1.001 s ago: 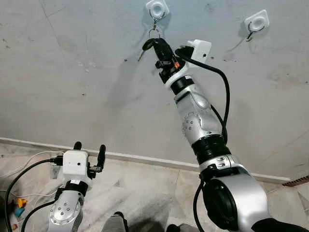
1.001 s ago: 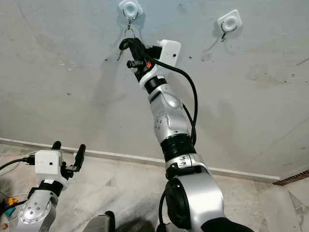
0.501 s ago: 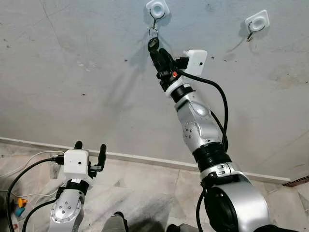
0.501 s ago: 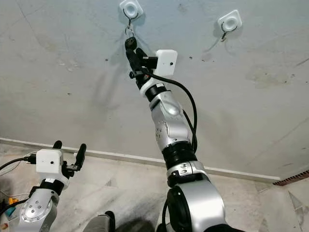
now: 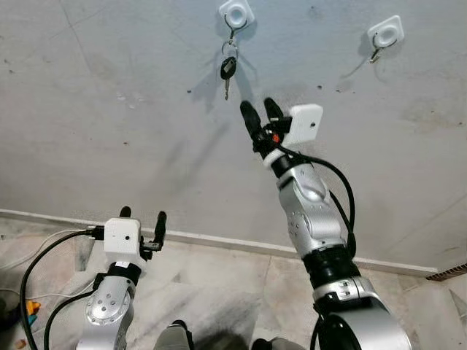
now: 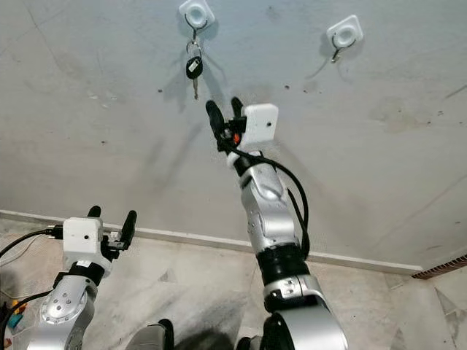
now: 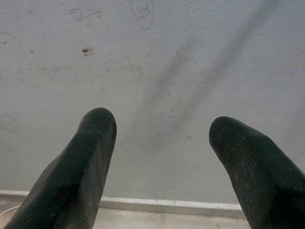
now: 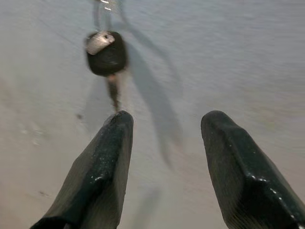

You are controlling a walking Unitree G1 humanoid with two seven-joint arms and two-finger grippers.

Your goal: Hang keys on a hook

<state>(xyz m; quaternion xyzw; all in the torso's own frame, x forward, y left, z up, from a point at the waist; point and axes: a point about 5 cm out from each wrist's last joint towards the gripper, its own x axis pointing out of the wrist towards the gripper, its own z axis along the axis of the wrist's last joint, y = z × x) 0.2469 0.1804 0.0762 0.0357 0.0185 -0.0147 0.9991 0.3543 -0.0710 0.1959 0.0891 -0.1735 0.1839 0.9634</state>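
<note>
A black-headed key [image 5: 228,68] on a metal ring hangs from the left white wall hook [image 5: 236,14]; the blade points down. In the right wrist view the key [image 8: 106,53] hangs ahead of the fingers. My right gripper [image 5: 261,111] is open and empty, below and to the right of the key, apart from it. My left gripper [image 5: 142,216] is low at the left, open and empty, facing the wall.
A second white hook [image 5: 384,33] is on the grey wall to the right, with nothing on it. A white baseboard [image 5: 211,239] runs along the floor. Cables and small coloured items [image 5: 29,307] lie on the floor at the left.
My right gripper has let go of the key and drawn back down and to the right. The key now hangs free on the left hook. The left arm has shifted slightly.
</note>
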